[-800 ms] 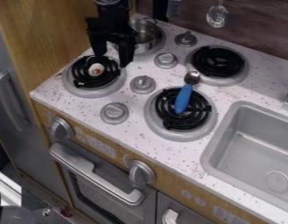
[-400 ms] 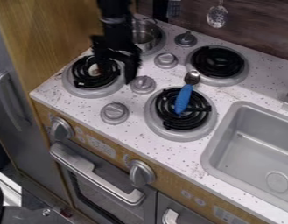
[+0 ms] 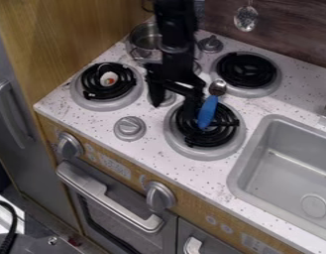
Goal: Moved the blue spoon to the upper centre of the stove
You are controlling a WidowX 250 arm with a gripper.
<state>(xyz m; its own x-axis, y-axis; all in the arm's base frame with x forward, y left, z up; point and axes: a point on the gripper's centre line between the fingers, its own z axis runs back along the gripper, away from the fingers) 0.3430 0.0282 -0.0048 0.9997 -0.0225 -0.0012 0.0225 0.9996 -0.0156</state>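
My gripper point(image 3: 172, 105) hangs over the middle of the stove with its fingers spread apart and nothing between them. Its right finger is just left of the blue spoon point(image 3: 207, 112), over the edge of the front right burner. The spoon's blue handle lies on that burner's black coil, and its metal bowl points up and back, between the front and back right burners. The stove top point(image 3: 92, 126) is white with dark speckles.
A metal pot point(image 3: 144, 40) stands on the back left burner, partly behind the arm. A small white and red item point(image 3: 108, 78) lies on the front left burner point(image 3: 85, 100). Knobs point(image 3: 129, 128) rise between burners. A grey sink point(image 3: 284, 163) is at right.
The gripper has moved right and toward the front, from above the front left burner to beside the blue spoon. The spoon has not moved.
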